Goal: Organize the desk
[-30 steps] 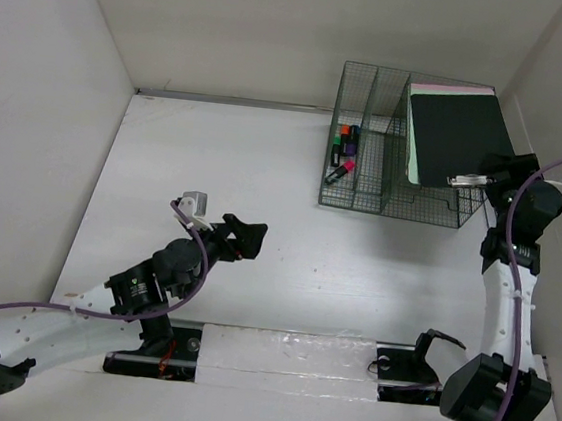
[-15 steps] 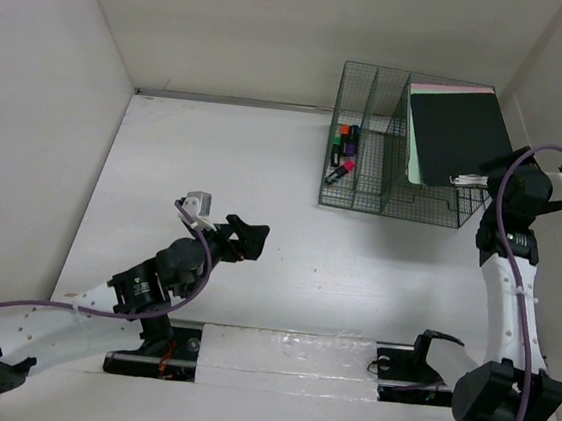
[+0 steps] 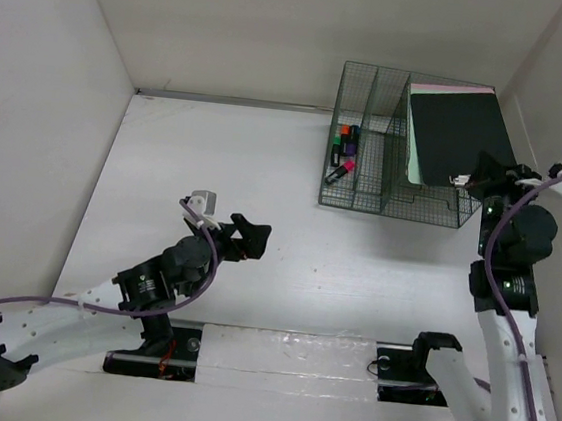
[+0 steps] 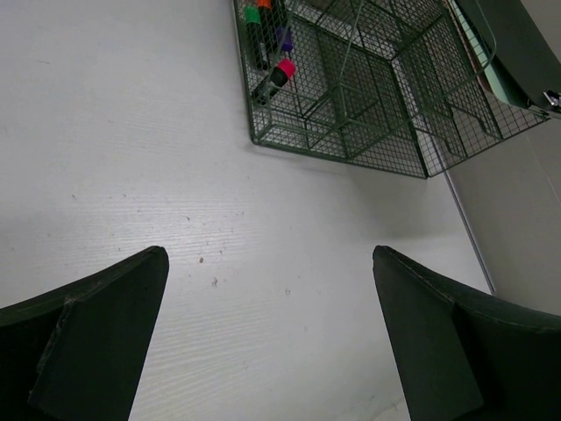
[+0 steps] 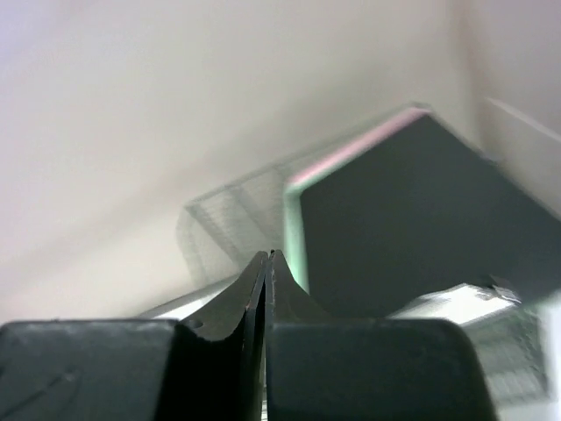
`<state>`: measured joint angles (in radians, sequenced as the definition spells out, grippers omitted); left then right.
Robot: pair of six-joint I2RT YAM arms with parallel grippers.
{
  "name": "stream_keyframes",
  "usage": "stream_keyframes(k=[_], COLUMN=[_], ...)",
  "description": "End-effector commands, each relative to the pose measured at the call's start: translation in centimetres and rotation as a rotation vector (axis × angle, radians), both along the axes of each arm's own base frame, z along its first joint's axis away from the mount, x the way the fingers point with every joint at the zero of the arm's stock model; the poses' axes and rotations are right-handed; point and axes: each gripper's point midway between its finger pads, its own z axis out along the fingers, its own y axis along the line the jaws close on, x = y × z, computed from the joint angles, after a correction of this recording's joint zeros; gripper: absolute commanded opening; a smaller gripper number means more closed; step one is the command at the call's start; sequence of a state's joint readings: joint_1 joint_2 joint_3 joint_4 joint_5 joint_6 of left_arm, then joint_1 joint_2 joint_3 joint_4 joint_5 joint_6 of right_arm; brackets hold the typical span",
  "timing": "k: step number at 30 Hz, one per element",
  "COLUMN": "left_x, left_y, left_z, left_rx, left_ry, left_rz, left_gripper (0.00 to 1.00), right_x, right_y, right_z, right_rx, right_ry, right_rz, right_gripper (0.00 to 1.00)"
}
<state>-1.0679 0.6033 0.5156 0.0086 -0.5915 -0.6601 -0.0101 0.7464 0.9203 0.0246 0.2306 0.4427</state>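
The white desk (image 3: 265,169) carries a green wire-mesh organizer (image 3: 363,194) at its back right. Markers (image 3: 342,152) lie in the organizer's left compartment. A black folder (image 3: 460,129) with pink and green sheets behind it leans in the right compartment. My right gripper (image 3: 483,171) hovers at the folder's lower right corner, shut with nothing between its fingers (image 5: 267,256); the folder (image 5: 412,219) fills the right part of the view beyond it. My left gripper (image 3: 248,237) hangs open over bare desk (image 4: 131,158), jaws wide apart (image 4: 269,256), and looks toward the organizer (image 4: 368,96) and markers (image 4: 272,70).
White walls (image 3: 52,96) border the desk on the left, back and right. The right arm (image 3: 503,294) rises close to the right wall. Both arm bases stand on a strip (image 3: 286,357) at the near edge.
My right gripper has gone from open to shut, and its wrist has swung while staying by the folder's corner. The left arm has crept slightly right, still open.
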Motion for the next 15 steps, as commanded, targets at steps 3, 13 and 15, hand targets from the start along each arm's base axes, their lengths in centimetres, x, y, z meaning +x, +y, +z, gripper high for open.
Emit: stream_keyframes(k=[3, 13, 15], left_x=[0.2, 0.3, 0.3], left_y=[0.3, 1.8, 2.6], left_z=[3.7, 6.4, 7.7], left_rx=[-0.084, -0.150, -0.172], left_ry=[-0.051, -0.099, -0.125], left_rz=[0.020, 0.075, 0.094], left_gripper=[0.99, 0.99, 0.99], right_x=[-2.6, -11.6, -12.0], right_y=[9.5, 22.6, 23.3], right_z=[4.2, -1.8, -4.6], right_rx=[-0.159, -0.388, -0.369], right_ry=[-0.171, -0.186, -0.128], right_rz=[0.451, 1.180, 1.201], right_gripper=[0.00, 0.12, 0.20])
